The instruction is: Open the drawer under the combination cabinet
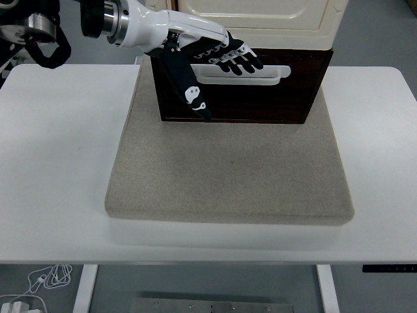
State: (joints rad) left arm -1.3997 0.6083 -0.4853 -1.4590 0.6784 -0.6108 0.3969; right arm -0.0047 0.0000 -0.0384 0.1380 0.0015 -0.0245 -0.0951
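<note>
The combination cabinet has a cream upper part (260,14) and a dark brown drawer (260,94) beneath it, standing at the back of a beige mat (228,169). A white bar handle (267,76) runs across the drawer front. My left hand (218,62) reaches in from the upper left, fingers (242,60) spread flat over the left half of the handle, thumb (192,94) hanging down in front of the drawer face. It grips nothing. The drawer looks closed. The right arm is out of sight.
The white table (58,163) extends around the mat on the left, right and front. A cable (45,277) lies on the floor below the near left edge.
</note>
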